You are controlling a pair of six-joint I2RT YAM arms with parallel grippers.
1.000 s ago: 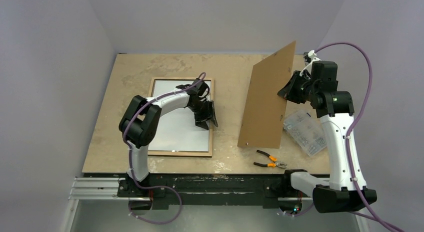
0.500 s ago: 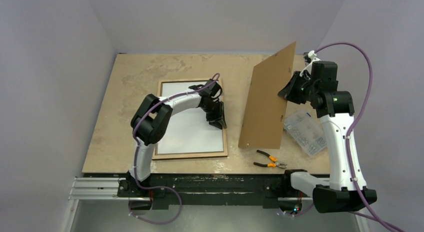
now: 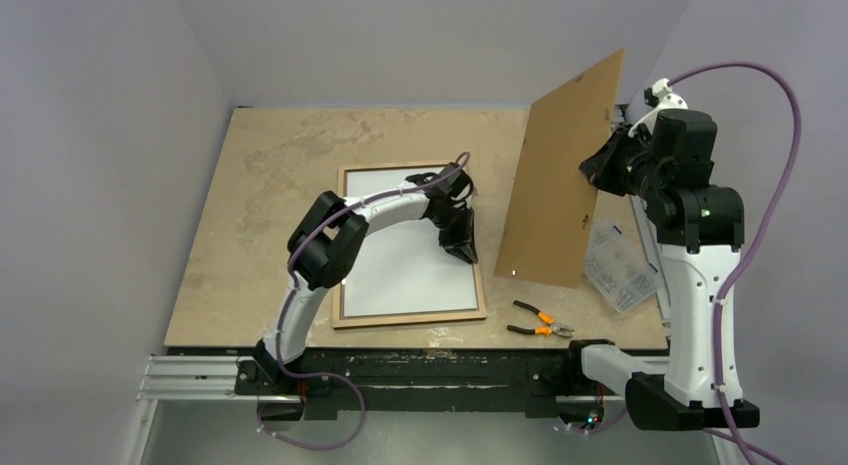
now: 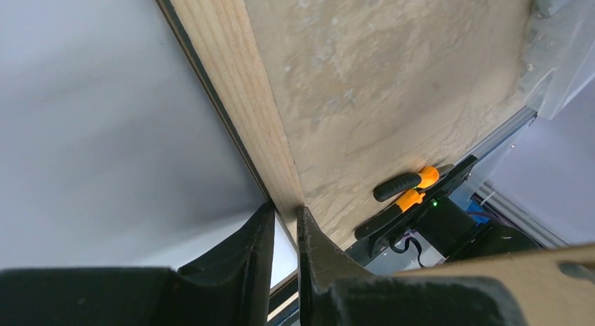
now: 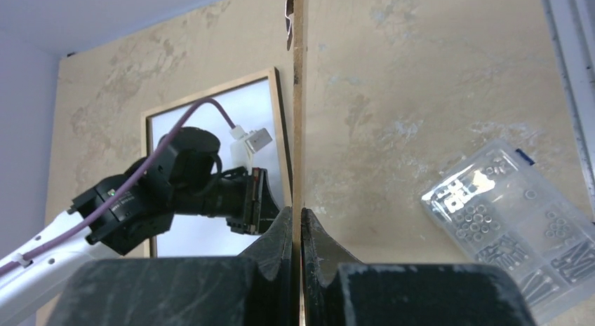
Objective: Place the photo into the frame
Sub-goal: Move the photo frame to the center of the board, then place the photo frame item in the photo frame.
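Mottled beige bench [image 3: 270, 165] between plain pale walls, and the biggest thing up is the brown backing board [image 3: 565, 175]. It's raised on edge and tilted, running away in front of the right tool [image 5: 300, 231], which is clamped hard on its rim. That looks like a parking hold, meant to leave the frame's back uncovered.

Next, the frame [image 3: 410, 319]: it lies flat under the left tool [image 4: 283, 231], wood-coloured back up, most of it spreading off to that tool's left. The tool has a finger on each side of the right-hand rail, jaws drawn in close. It reads as a grip on the rail, probably to steady or place the frame.

The photo [image 3: 395, 260] is inside those rails, white reverse up, just beside the left tool, so it seems already seated face down.

A clear parts box [image 3: 615, 265] sits below the right tool. Orange-handled pliers [image 3: 540, 320] lie untouched near the bench edge, between the two tools.
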